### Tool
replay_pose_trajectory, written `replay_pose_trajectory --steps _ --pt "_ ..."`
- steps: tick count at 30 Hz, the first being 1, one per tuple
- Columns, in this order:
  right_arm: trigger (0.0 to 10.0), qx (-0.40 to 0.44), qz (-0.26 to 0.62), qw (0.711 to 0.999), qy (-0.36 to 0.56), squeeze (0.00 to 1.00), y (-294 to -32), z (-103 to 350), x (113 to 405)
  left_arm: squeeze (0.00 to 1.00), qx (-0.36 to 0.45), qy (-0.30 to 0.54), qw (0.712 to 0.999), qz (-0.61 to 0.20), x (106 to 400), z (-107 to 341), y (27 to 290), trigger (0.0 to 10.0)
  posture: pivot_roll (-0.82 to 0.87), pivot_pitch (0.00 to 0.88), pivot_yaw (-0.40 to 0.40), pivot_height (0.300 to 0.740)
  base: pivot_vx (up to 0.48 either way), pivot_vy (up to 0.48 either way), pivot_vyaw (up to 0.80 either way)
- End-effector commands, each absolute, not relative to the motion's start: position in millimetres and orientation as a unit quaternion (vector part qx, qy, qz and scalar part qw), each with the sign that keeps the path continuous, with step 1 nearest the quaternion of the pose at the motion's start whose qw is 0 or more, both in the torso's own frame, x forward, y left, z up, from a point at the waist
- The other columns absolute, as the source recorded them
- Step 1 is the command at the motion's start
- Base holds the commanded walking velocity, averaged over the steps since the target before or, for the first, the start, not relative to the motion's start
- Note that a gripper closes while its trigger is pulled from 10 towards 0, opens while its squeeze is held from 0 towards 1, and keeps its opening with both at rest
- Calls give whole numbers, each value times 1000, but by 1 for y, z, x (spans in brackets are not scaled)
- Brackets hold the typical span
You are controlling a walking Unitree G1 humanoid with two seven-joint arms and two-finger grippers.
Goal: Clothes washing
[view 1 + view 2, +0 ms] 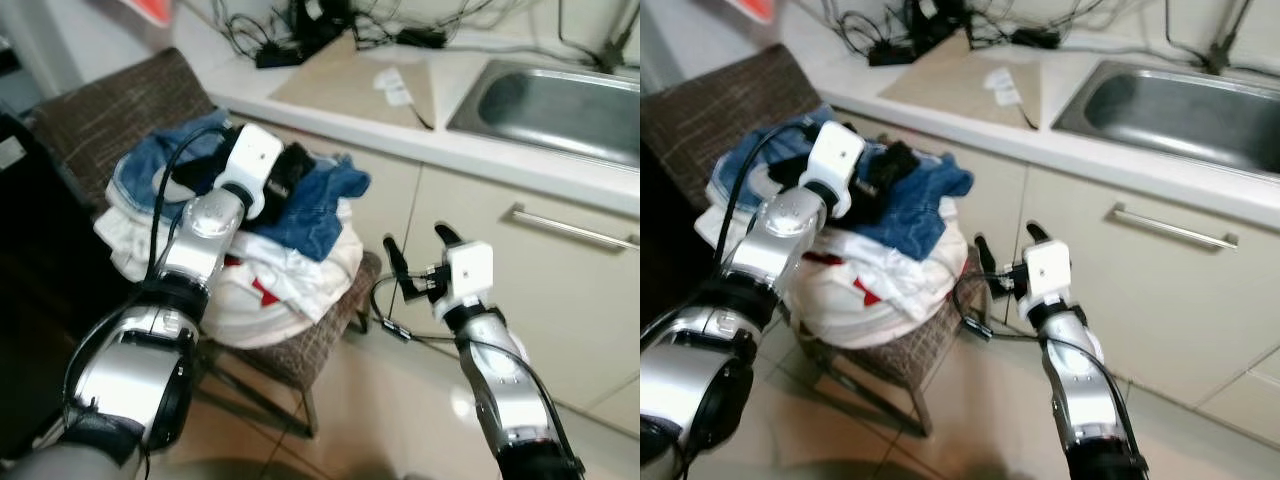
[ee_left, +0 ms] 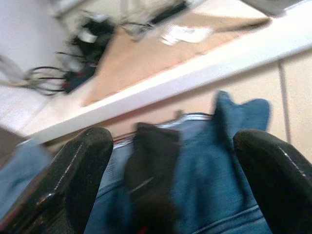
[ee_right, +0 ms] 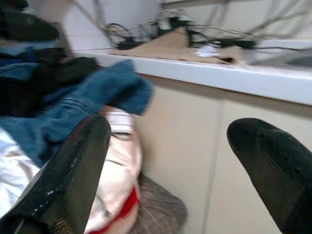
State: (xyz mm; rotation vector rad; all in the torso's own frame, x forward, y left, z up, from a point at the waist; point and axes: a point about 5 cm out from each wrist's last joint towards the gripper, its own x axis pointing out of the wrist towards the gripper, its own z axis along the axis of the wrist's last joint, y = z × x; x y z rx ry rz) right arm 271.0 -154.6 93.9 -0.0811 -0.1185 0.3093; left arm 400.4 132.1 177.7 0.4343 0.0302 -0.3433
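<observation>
The left tool (image 2: 165,161), fingers spread, hovers over the jeans (image 1: 310,205) topping the clothes pile (image 1: 270,280) on the chair (image 1: 330,335), while the right tool (image 1: 418,262), also spread, hangs beside it.

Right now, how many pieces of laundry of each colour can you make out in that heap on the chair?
Blue denim: 1, blue garment on top.
Black: 1, black item at the left gripper.
White: 1 visible, white clothing with red marks; more may be folded under.
Total: 3 distinguishable.
</observation>
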Motion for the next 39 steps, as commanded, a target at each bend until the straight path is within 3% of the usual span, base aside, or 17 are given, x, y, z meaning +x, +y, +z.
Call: replay_pose_trajectory --steps 1,5,10,14,21,32,39 --pt "10000 -37 165 983 -72 0 -150 102 269 0 226 29 960 -161 402 175 135 10000 -384 0 159 740 0 0 0" --pt "10000 -41 107 992 -52 0 -172 101 237 0 275 58 953 -115 410 178 133 10000 -499 43 196 740 0 0 0" --pt "10000 -41 86 995 -41 0 -176 100 222 0 268 59 958 -81 412 181 138 10000 -540 66 205 740 0 0 0" --pt "10000 -35 66 997 -27 0 -178 101 210 0 200 40 978 -44 418 203 150 10000 -570 87 211 740 0 0 0" --pt "10000 -28 69 997 -11 0 -176 101 207 0 185 84 979 -9 415 189 166 10000 -568 95 199 740 0 0 0" --pt "10000 -26 87 996 3 0 -169 100 211 0 287 93 952 48 408 181 205 10000 -530 71 181 740 0 0 0" --pt "10000 -21 101 995 6 0 -165 99 217 0 249 113 957 102 401 178 237 10000 -499 46 174 740 0 0 0"
